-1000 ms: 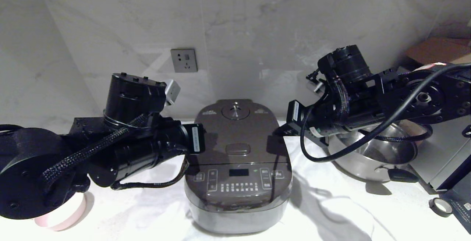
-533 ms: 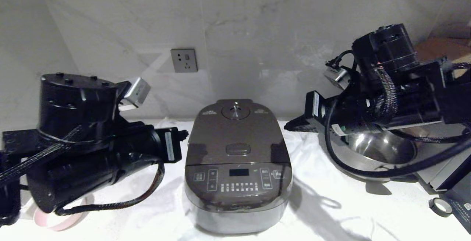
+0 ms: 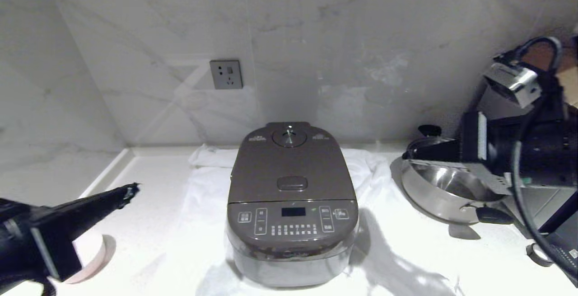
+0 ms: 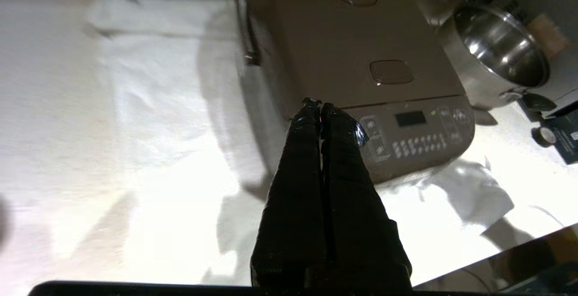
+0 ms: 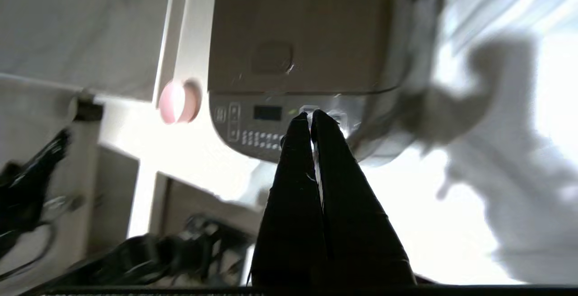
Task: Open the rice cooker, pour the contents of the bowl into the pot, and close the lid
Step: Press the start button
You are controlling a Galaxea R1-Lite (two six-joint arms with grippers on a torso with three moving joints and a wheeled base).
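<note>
Head view has the rice cooker (image 3: 292, 205) sitting dead centre on a white cloth (image 3: 388, 260), its lid (image 3: 289, 165) down flat and its button panel facing the robot. The left gripper (image 3: 131, 190) pokes in from about eight o'clock of the cooker, well apart from it, its two black fingers (image 4: 311, 119) pressed tight together with nothing between them. Just under that arm, at the counter's near left edge, a pale pink bowl (image 3: 92, 260) peeks out, mostly hidden by the arm, so I can't see what is inside it. The right gripper (image 3: 413, 151) sits out at about three o'clock of the cooker, above the rim of a shiny steel pan (image 3: 445, 192) with black handles; the right wrist view shows its fingers (image 5: 316, 124) also squeezed closed and empty, pointing toward the cooker's front panel. From that same wrist view the pink bowl shows as a small round shape to the left of the cooker's front panel. A grey wall socket (image 3: 225, 74) is set in the marble wall at twelve o'clock behind the cooker, and a small roll of tape (image 3: 539, 254) lies at the right edge near the pan.
</note>
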